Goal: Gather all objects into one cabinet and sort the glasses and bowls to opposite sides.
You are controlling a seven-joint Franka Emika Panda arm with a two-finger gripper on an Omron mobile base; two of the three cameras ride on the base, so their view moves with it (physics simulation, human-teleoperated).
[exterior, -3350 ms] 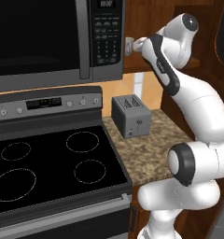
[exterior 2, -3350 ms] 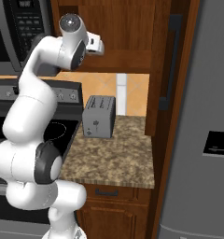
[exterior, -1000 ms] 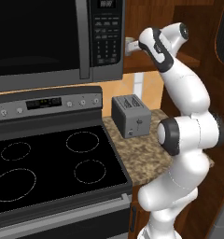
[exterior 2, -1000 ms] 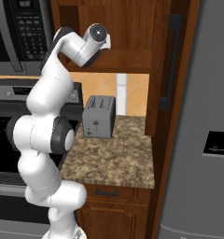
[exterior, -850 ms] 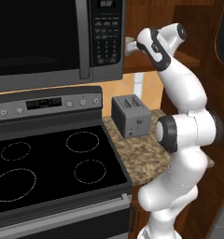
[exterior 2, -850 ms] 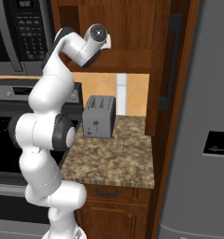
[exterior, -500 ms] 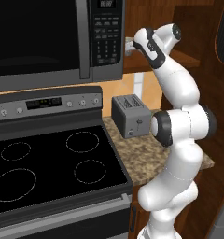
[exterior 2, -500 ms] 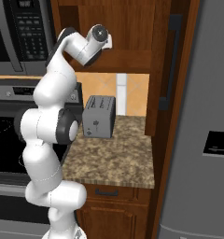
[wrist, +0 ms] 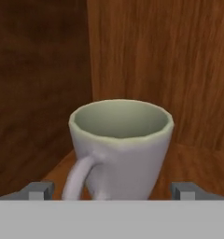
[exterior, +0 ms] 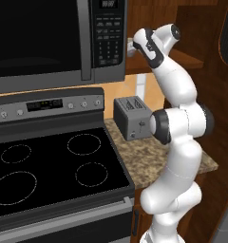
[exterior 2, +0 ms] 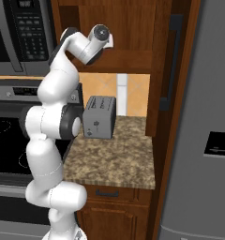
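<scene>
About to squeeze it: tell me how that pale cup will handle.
The cup looks rigid and glazed, so probably slippery between the open gripper. Its walls taper downward, so it may slide up. The handle facing the camera could snag a finger.

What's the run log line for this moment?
pincer: open, straddling pale cup | cup: upright in cabinet corner | grasp: not yet

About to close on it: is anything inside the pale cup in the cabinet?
The visible upper inside of the pale cup is bare, greenish-grey wall. Its own near rim hides the bottom. It stands upright on the cabinet shelf, between the open fingers.
</scene>
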